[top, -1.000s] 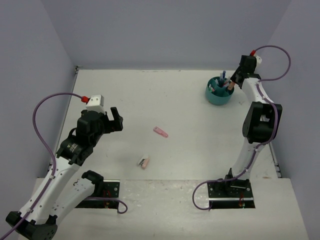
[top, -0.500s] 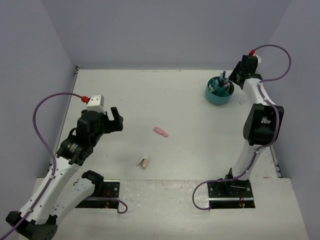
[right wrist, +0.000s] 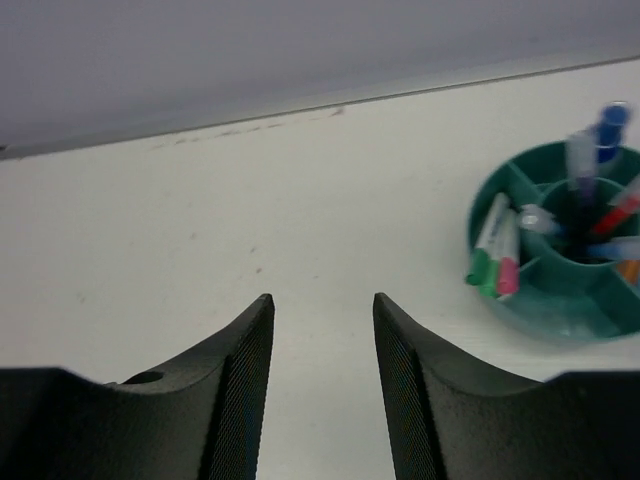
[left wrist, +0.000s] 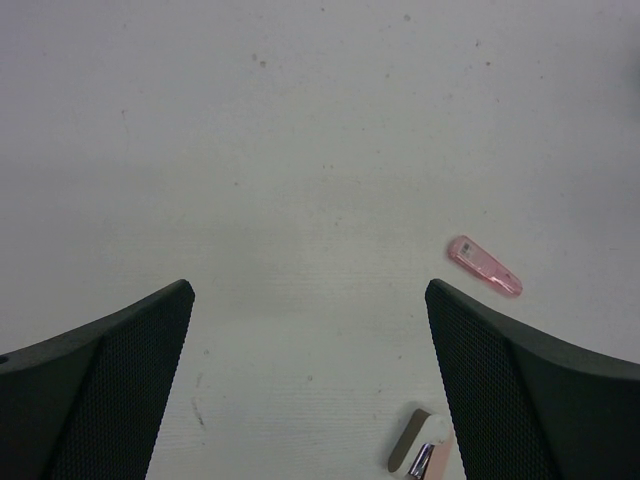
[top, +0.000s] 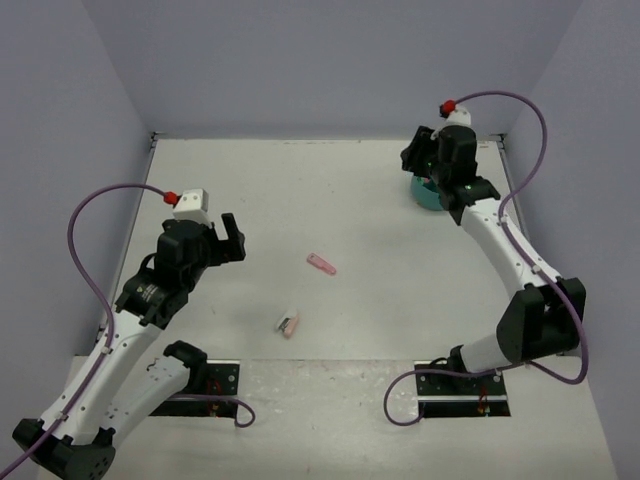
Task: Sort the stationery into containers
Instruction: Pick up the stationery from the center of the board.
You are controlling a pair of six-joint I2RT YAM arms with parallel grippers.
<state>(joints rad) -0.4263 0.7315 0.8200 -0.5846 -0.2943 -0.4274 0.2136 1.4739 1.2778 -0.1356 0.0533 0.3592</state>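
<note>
Teal desk organizer (top: 424, 194) stands at the far right of the white counter (top: 300, 200) in the overhead view, largely covered by the right arm (top: 500, 240). The right hand (top: 412, 158) hangs just left of it, over bare counter. The left hand (top: 233, 240) is raised over the left side, well apart from a flat pink piece (top: 321, 264) near the middle and a small pink and grey piece (top: 288, 323) nearer the arms.

Left wrist view: the left hand's two fingers are spread wide with nothing between them. The flat pink piece lies ahead to the right. The smaller piece is at the bottom edge beside the right finger.

Right wrist view: the right hand's fingers stand apart and empty, with the organizer to their right. A green-capped marker (right wrist: 488, 240) and a pink-capped marker (right wrist: 510, 250) lean in its left compartment. A blue-topped pen (right wrist: 604, 125), a red-tipped pen (right wrist: 622, 215) and others stand at the centre well, blurred.
</note>
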